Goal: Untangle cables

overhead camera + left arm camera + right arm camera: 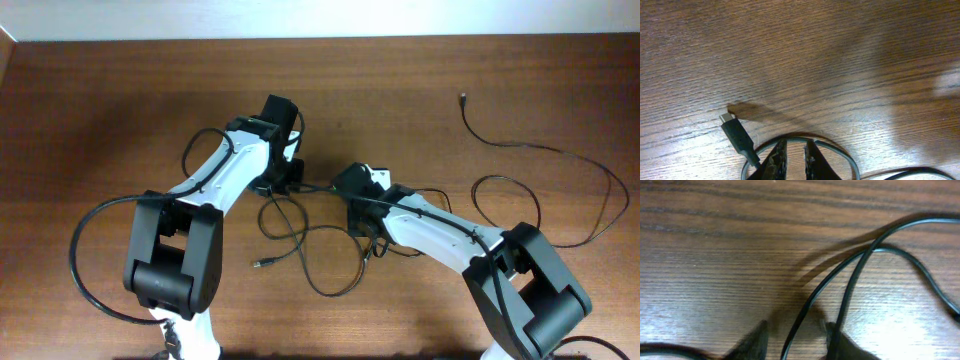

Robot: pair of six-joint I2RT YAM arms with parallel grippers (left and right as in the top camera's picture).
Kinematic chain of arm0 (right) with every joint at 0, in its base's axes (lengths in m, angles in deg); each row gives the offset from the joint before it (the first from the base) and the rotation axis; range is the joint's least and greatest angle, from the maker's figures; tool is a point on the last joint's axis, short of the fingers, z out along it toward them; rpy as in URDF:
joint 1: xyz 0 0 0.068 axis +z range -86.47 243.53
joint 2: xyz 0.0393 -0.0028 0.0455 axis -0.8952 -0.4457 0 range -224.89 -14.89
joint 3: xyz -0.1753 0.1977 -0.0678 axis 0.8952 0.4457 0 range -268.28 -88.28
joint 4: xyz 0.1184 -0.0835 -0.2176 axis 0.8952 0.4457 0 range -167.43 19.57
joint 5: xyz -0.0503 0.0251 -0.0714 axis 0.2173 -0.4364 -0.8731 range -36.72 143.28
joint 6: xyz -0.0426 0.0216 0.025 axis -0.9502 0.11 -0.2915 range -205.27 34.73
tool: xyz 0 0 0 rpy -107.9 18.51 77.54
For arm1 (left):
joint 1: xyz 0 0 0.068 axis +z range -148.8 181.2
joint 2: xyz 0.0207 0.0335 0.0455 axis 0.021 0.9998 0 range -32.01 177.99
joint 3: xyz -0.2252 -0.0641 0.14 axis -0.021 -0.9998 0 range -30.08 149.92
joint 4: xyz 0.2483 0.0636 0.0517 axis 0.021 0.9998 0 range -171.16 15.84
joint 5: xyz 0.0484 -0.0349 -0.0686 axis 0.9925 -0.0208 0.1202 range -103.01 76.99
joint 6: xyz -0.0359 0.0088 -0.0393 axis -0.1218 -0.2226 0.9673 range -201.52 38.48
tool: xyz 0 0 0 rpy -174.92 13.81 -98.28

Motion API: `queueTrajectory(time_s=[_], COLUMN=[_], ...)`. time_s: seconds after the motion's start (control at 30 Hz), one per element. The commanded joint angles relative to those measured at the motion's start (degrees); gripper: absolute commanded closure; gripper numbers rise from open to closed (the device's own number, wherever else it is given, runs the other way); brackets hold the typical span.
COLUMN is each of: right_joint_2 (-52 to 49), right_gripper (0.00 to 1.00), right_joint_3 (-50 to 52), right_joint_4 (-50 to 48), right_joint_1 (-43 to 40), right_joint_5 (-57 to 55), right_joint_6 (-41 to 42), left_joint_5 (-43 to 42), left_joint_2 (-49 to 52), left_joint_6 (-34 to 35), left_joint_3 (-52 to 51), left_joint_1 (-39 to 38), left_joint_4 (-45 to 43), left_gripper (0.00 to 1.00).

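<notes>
Nearest the overhead lens we see the left arm (215, 190) and the right arm (440, 230). Both are bent at the elbow and reach from the near edge toward the middle of the wooden table (100, 100). Between their wrists lie the cables (300, 235) in a loose tangle. The left gripper (285, 178) is at the tangle's upper left and the right gripper (367, 235) at its right side. A separate cord (540, 190) curves well apart on the right.

From the left wrist we see the left gripper (796, 150) nearly clenched, its fingers (780, 160) empty above a cable loop (842, 150). A plug (735, 131) rests on the wood just beside them.

From the right wrist we see the right gripper (796, 340) parted, its fingers (757, 337) low over the wood. One strand of the cables (855, 275) runs between them, unclamped, and a second strand crosses it further out.
</notes>
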Motion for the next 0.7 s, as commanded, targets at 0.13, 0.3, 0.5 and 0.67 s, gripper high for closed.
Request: queueTrajectory(time_s=[0.13,0.3,0.5,0.67], right_joint_2=[3.39,10.80,10.23,5.49], right_gripper=[0.96,0.96,0.96,0.96], right_joint_3=[-5.55,-24.55,-29.38,-29.33], right_joint_4=[8.90,18.14,13.86,14.01], right_joint_1=[0.02,-1.88,-14.49,-25.86], right_joint_5=[-0.83,-1.07,-8.35,-3.56], right_joint_6=[-8.68,-23.96,-36.70,-36.65], left_joint_5=[0.37,0.37,0.35,0.35], left_joint_2=[0.52,0.52,0.52,0.52], left_joint_6=[0.72,0.72,0.72,0.74], left_joint_3=[-0.48,-0.48,-0.48,-0.48], left_joint_1=[-0.17,-0.17,-0.17,-0.17], left_joint_4=[-0.07,-0.28,-0.26,-0.31], left_gripper=[0.87,0.87,0.87,0.86])
